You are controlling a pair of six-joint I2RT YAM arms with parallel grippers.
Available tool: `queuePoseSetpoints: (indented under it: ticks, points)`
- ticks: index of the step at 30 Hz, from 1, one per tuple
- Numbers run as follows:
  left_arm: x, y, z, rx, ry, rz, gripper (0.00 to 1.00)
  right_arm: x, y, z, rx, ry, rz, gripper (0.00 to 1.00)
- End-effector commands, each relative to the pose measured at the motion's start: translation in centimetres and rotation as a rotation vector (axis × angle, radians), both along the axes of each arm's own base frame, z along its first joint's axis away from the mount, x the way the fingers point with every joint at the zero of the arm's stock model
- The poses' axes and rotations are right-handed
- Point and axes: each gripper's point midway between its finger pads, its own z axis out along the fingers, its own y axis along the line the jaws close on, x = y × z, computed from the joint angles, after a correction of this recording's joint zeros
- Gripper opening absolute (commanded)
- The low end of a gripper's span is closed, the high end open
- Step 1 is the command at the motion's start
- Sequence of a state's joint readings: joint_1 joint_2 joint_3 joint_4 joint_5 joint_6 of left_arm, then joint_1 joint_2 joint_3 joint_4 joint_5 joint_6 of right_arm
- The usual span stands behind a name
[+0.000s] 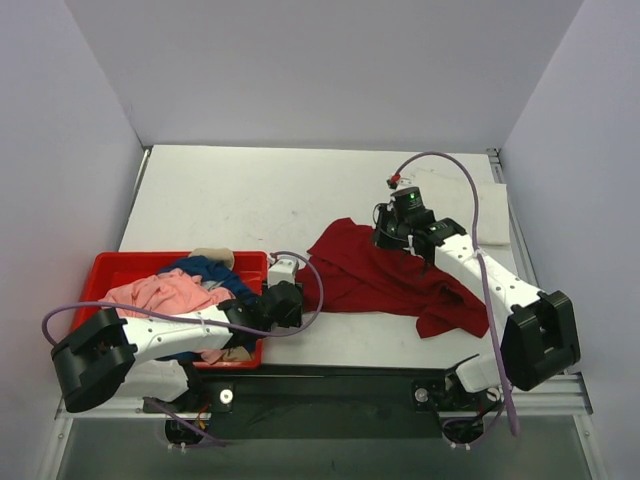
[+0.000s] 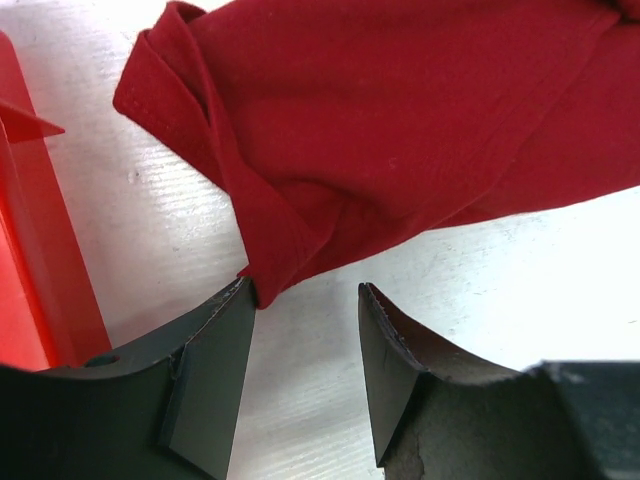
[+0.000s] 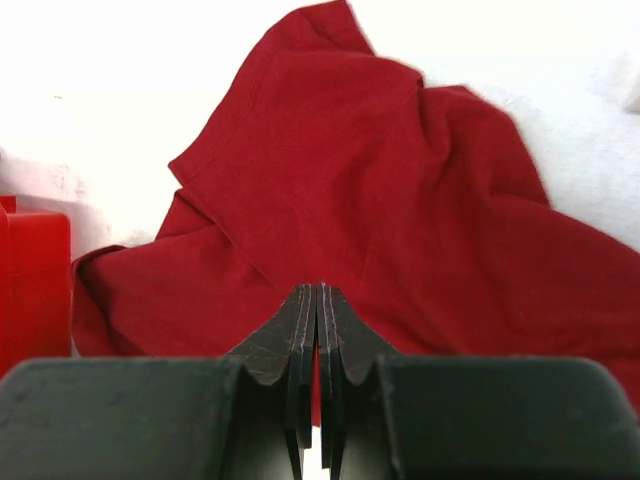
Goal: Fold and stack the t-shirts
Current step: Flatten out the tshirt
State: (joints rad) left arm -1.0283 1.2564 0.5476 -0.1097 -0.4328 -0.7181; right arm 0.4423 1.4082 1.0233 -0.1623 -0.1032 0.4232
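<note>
The dark red t-shirt [image 1: 385, 280] lies crumpled on the white table, right of centre. It fills the right wrist view [image 3: 380, 200] and the top of the left wrist view [image 2: 400, 130]. My left gripper [image 1: 298, 298] is open at the shirt's left corner [image 2: 305, 290]; the corner's tip touches its left finger [image 2: 215, 360]. My right gripper [image 1: 388, 238] is at the shirt's far edge with its jaws pressed together [image 3: 318, 292] and nothing between them. Pink [image 1: 165, 292], blue [image 1: 215, 272] and beige [image 1: 212, 256] t-shirts are piled in the bin.
The red plastic bin [image 1: 110, 268] stands at the near left, its wall just left of my left gripper [image 2: 40, 260]. A flat white cloth [image 1: 490, 215] lies at the far right by the table edge. Grey walls enclose the table.
</note>
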Motion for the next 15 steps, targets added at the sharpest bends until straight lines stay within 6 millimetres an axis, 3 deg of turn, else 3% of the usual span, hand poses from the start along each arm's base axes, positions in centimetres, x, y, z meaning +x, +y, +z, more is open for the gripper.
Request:
queuePoseSetpoints:
  ticks: [1,4,10,15]
  points:
    - [0.3,0.9,0.4,0.079,-0.024,0.050,0.56,-1.5,1.1,-3.0,0.008,0.076,0.041,0.00]
    - [0.4,0.7,0.3,0.087,-0.025,0.050,0.56,-2.2,1.4,-5.4,0.015,0.135,0.042,0.00]
    - [0.3,0.4,0.1,0.080,-0.025,0.022,0.56,-2.3,-1.0,-10.2,-0.014,0.275,-0.046,0.00]
    - [0.1,-0.2,0.0,0.041,-0.022,0.002,0.57,-2.2,-3.3,-11.9,-0.024,0.333,-0.117,0.00]
